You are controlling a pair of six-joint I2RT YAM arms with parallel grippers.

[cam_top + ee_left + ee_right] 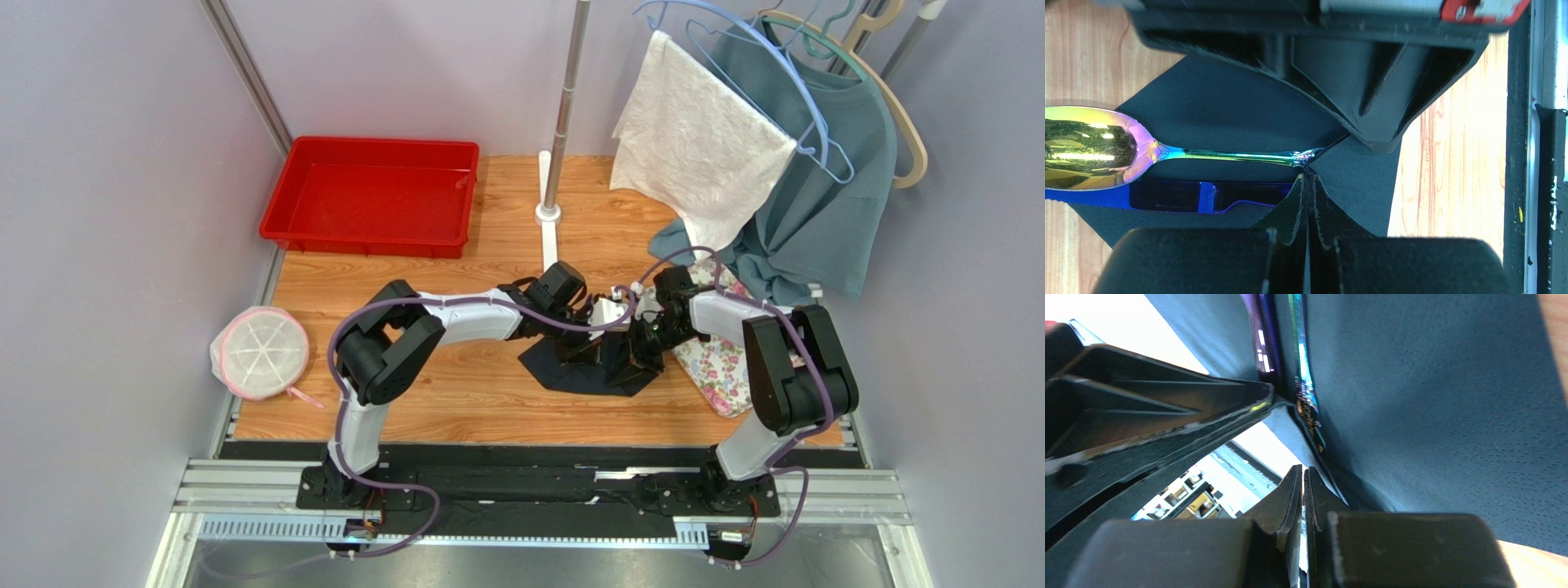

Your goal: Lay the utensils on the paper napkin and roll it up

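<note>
Mid-table, just ahead of the arm bases, the paper napkin [1223,104] carries the utensils [1229,157]: a gold-bowled spoon [1088,147] beside a blue piece [1168,196]. The left gripper [1339,162] seems clamped on the napkin's edge by the spoon handle; whether the right gripper [1287,432] grips, I cannot tell. Placing looks done, while the rolling looks barely begun. Beyond sits a red tray [368,196].

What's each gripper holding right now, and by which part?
Left gripper and right gripper each seem to pinch the paper napkin, folded over the utensils' handle ends.
</note>
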